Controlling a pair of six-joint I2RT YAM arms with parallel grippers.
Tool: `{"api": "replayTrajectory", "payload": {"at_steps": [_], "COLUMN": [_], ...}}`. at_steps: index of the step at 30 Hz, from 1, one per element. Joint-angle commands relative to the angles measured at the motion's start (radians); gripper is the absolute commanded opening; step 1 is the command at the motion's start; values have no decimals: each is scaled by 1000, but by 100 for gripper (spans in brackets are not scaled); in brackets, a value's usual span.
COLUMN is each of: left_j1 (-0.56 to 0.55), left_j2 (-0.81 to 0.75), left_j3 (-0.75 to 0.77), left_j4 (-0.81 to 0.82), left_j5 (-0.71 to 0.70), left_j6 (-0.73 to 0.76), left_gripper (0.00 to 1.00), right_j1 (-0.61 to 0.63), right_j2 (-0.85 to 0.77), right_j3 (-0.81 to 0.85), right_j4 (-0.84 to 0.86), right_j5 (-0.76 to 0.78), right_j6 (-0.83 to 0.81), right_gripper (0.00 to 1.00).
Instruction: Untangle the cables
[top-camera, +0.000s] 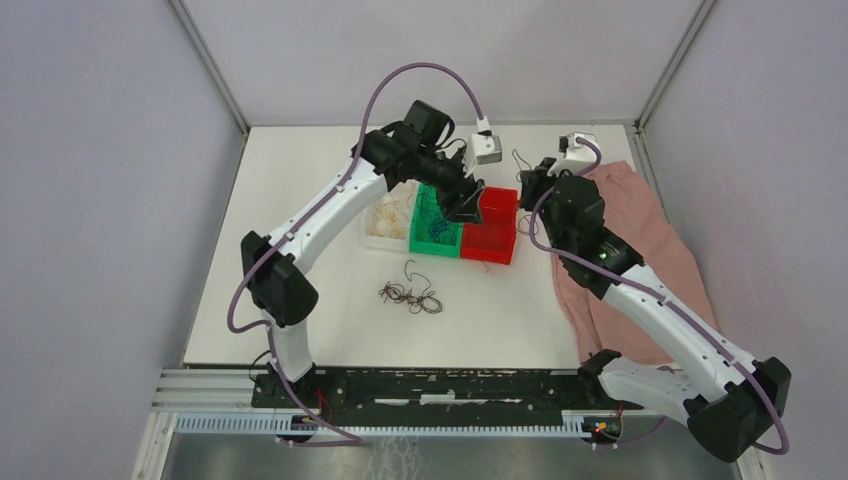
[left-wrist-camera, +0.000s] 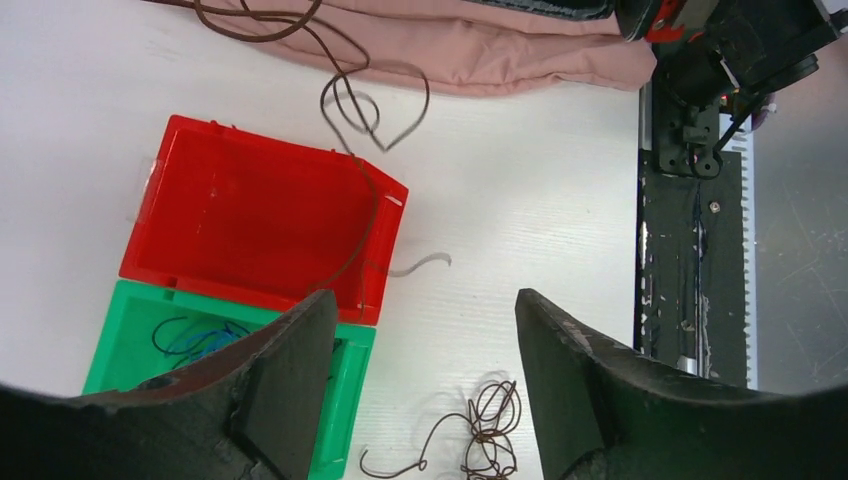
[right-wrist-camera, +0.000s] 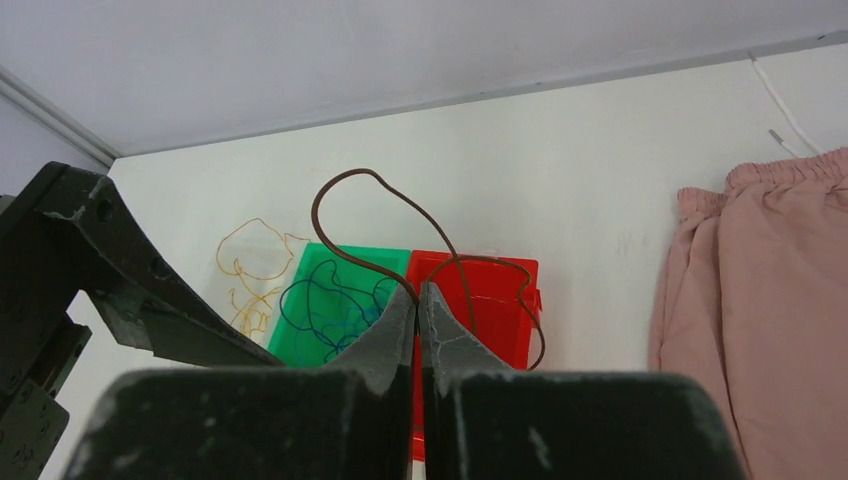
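My right gripper is shut on a dark brown cable that loops up and then down over the red bin. In the left wrist view the same brown cable runs from the pink cloth across the red bin. My left gripper hangs open above the green and red bins with nothing between its fingers. Blue cables lie in the green bin. Yellow cables lie in a clear bin. A brown tangle of cables rests on the table.
A pink cloth covers the table's right side under the right arm. The three bins stand side by side in the middle back. A black rail runs along the near edge. White walls close off the back and sides.
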Motion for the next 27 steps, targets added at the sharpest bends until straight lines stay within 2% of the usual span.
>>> {"api": "replayTrajectory", "payload": {"at_steps": [1,10,14,19,27], "left_j1": [-5,12,66,169,329], "left_j2": [35,-49,-105,-164,-292], "left_j3": [128,106,104,91,3], "left_j4": [-40,-99,-148,-238,-266], "left_j5": [42,-5,-29,-110,-101], "left_j6": [34,58,20,-18,-6], "left_gripper": [74,83,100,99,99], "right_j1": [-40,-114,-116,-115,-114], "right_j2": [-14,40,96,195,329], "right_j3": [5,94,120,135,148], "right_j4": [38,63,71,83,77], "right_j5": [-23,-138,-170,-215,-221], "right_j6": [24,60,64,85,126], "right_gripper": [1,1,1,1,1]}}
